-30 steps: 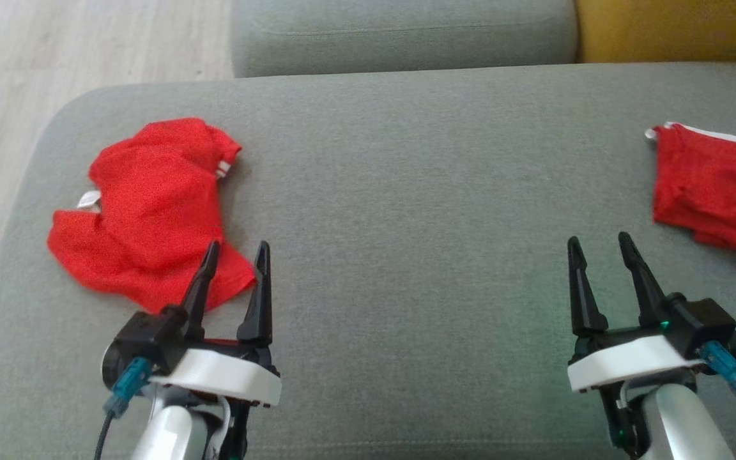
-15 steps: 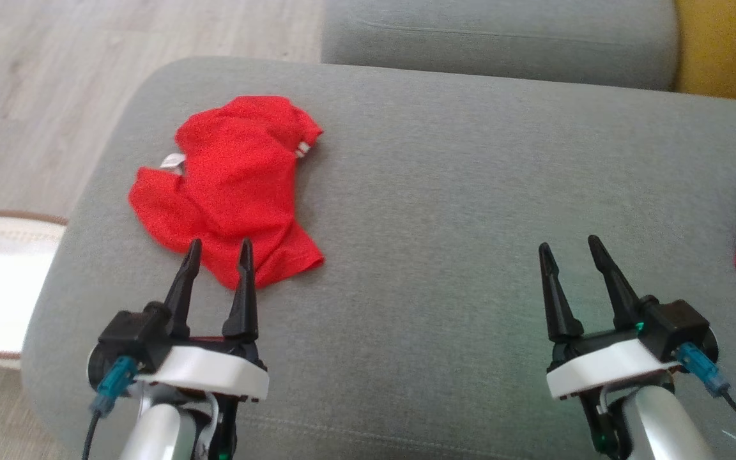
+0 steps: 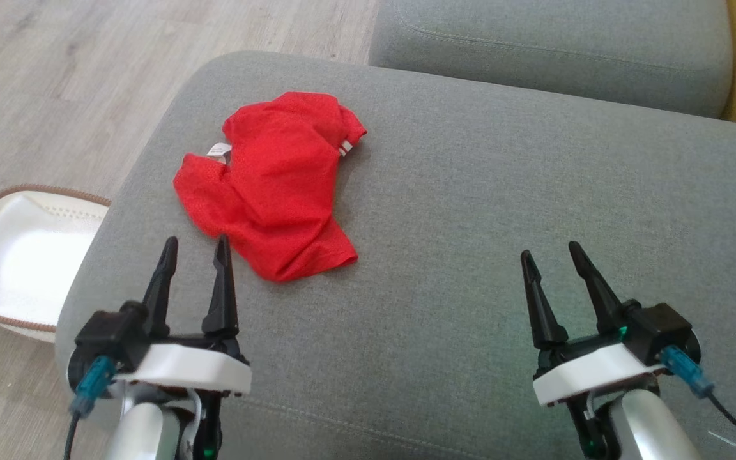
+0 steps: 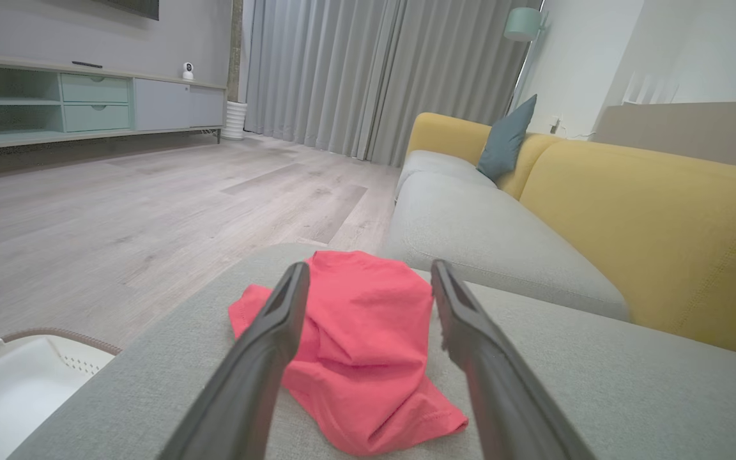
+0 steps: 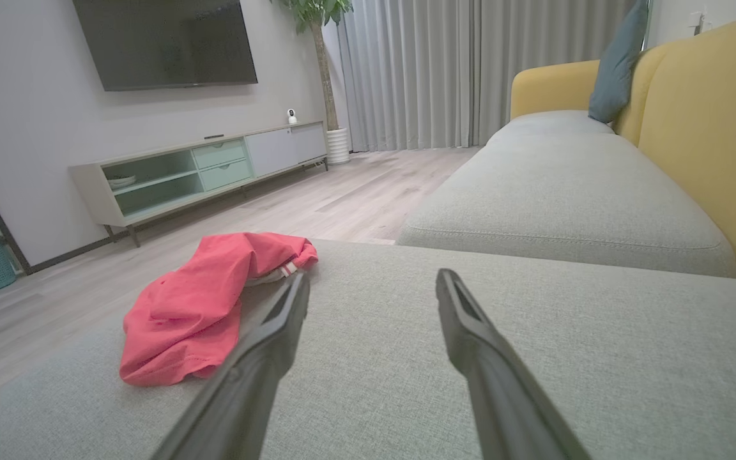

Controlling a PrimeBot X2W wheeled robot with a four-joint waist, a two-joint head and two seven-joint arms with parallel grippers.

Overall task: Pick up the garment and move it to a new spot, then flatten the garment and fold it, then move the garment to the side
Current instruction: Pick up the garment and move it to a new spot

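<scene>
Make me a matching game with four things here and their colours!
Things:
1. garment
2. basket
3. sofa back
4. seat

Colours:
a. yellow
b. grey
c. red
d. white

Pairs: 1-c, 2-d, 3-a, 4-b
</scene>
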